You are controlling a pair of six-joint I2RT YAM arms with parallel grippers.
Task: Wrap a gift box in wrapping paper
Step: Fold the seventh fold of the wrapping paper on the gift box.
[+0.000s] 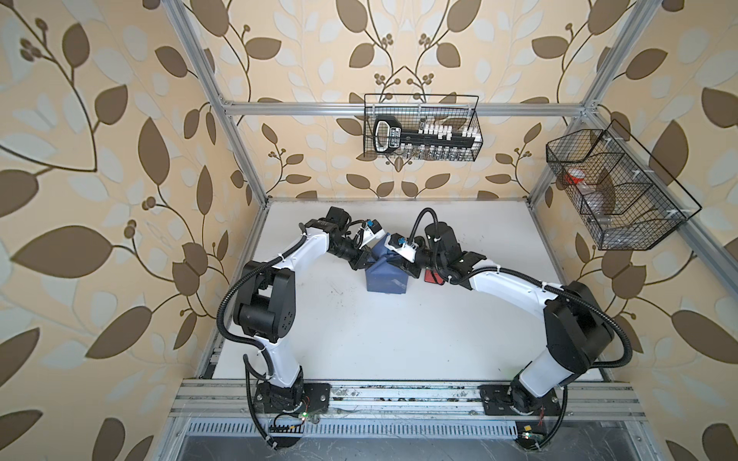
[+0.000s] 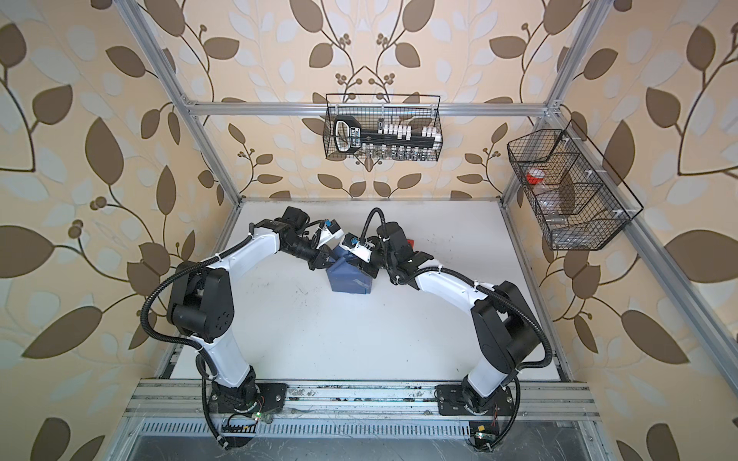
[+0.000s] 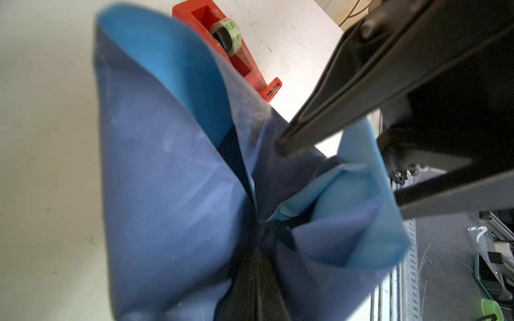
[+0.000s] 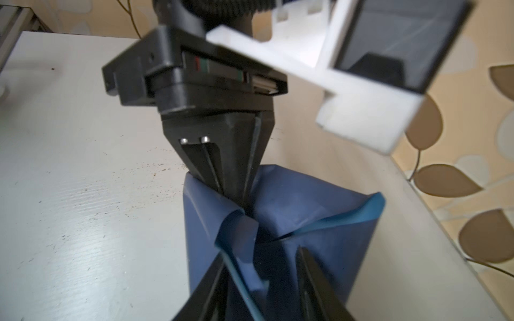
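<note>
Now, the wrapping paper bundles the hidden gift box just below centre in both top views. The left gripper is clamped on a fold. The right gripper has its jaws apart around a flap, which may spring open unheld, or the pinch may tear the thin sheet.

The gift box lies fully covered by the wrapping paper; no face can be confirmed. In both top views the right arm hides most of the red tape dispenser. Contents of the side wire basket: too small to identify. On the left gripper, the fingers are blurred and cut off at the frame edge.
</note>
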